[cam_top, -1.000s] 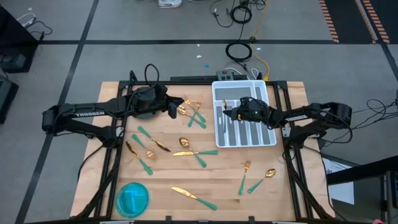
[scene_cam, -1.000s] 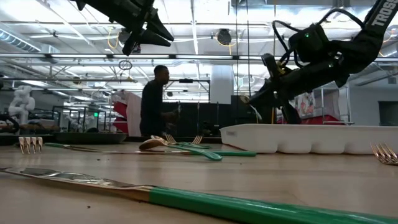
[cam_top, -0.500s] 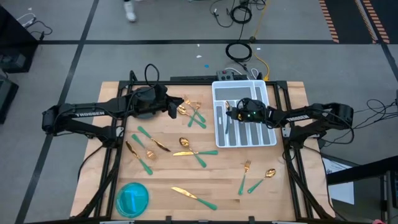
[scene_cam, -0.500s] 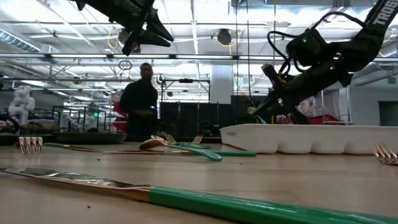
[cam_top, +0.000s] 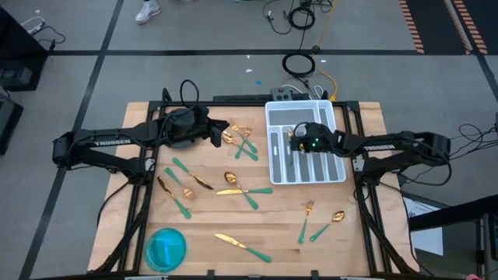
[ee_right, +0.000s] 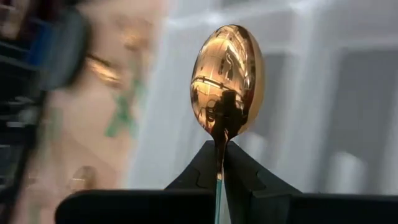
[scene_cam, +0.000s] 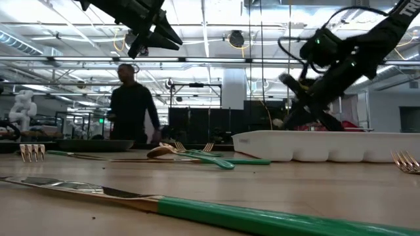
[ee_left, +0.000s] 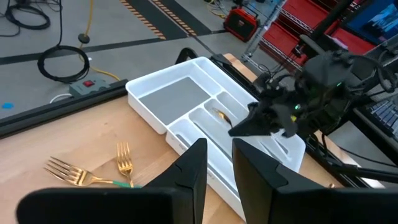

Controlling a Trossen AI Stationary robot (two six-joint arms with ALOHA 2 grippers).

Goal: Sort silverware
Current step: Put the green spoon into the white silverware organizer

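1. Gold-headed spoon [ee_right: 226, 81] sits clamped in my right end effector [cam_top: 299, 140], above the white tray [cam_top: 334, 175].
2. Left end effector [cam_top: 214, 134] hovers, fingers slightly apart, beside forks [cam_top: 241, 138] on the desk [cam_top: 280, 225].

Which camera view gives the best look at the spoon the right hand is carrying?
The right wrist view: the spoon fills the frame, its gold bowl standing above the right hand shut on its neck. The left wrist view shows only a gold glint over the white tray. In the high and low views the arm largely hides it.
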